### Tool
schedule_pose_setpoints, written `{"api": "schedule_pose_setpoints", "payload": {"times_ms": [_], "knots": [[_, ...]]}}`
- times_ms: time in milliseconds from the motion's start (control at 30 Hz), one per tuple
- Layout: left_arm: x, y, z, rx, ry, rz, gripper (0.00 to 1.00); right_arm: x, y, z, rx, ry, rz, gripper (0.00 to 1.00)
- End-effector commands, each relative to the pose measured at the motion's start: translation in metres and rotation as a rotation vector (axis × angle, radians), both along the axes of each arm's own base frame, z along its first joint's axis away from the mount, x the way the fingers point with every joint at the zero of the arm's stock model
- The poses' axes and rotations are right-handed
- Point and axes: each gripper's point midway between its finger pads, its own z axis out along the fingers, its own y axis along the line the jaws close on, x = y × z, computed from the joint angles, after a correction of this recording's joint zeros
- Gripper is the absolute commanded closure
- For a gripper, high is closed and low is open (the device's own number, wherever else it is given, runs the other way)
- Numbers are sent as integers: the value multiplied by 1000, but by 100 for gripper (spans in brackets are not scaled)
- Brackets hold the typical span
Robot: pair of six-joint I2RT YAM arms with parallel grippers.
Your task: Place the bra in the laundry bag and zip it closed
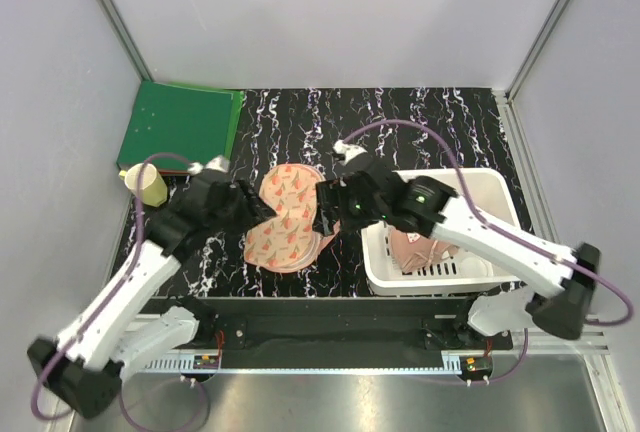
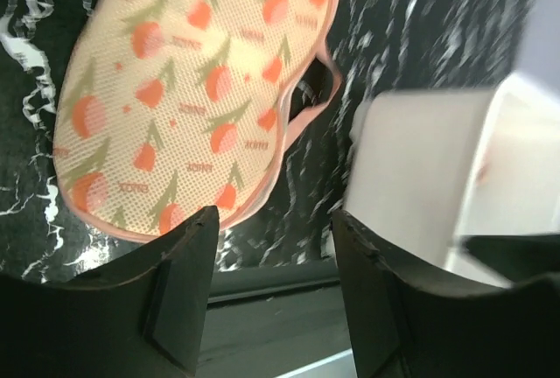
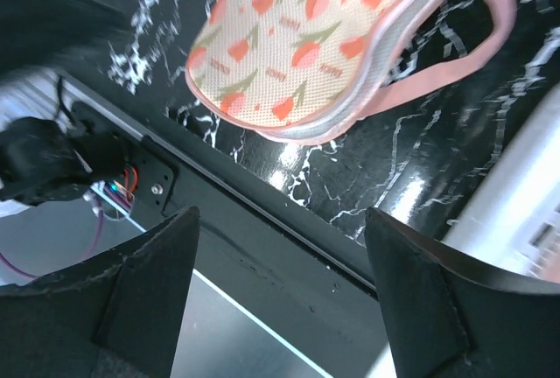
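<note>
The laundry bag, peach with red-orange prints, lies on the black marbled table between my two grippers, patterned side up. It also shows in the left wrist view with its pink loop strap, and in the right wrist view. The dusty-pink bra lies in the white slotted basket at the right. My left gripper is open and empty at the bag's left edge. My right gripper is open and empty at the bag's right edge.
A green board lies at the back left, with a yellow cup in front of it. The white basket shows close in the left wrist view. The table's front rail runs just below the bag.
</note>
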Motion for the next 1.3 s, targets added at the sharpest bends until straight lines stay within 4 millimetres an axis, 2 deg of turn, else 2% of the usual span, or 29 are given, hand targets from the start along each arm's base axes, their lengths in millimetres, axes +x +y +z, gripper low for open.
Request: {"api": "schedule_pose_setpoints", "payload": {"times_ms": [0,33,100,200,400,600,767,967,1033,1067,1100,1167,1267], "knots": [[18,-37,-11,260,-40,-211,40,4,-43,59,48,-144,-120,15],[25,-46,-32,345,14,-265,40,4,-51,63,46,-160,-138,14],[34,-72,-48,409,54,-332,41,2,-71,71,38,-191,-180,13],[50,-93,-67,475,96,-369,51,-3,-95,75,46,-202,-237,12],[68,-107,-104,550,176,-370,52,-21,-122,71,101,-173,-310,12],[80,-115,-123,605,197,-394,50,-27,-142,76,132,-194,-358,13],[91,-112,-133,667,198,-379,58,-29,-148,76,134,-198,-370,12],[91,-108,-146,703,219,-380,66,-32,-150,72,134,-190,-368,12],[90,-109,-148,700,227,-390,78,-33,-151,73,136,-192,-367,12],[89,-111,-146,692,227,-397,83,-33,-151,73,135,-191,-365,12],[89,-113,-142,677,219,-402,95,-33,-151,74,138,-193,-367,12],[86,-119,-133,641,215,-419,100,-33,-151,74,135,-192,-367,13],[78,-132,-105,536,191,-455,100,-33,-153,72,126,-191,-368,12]]}}
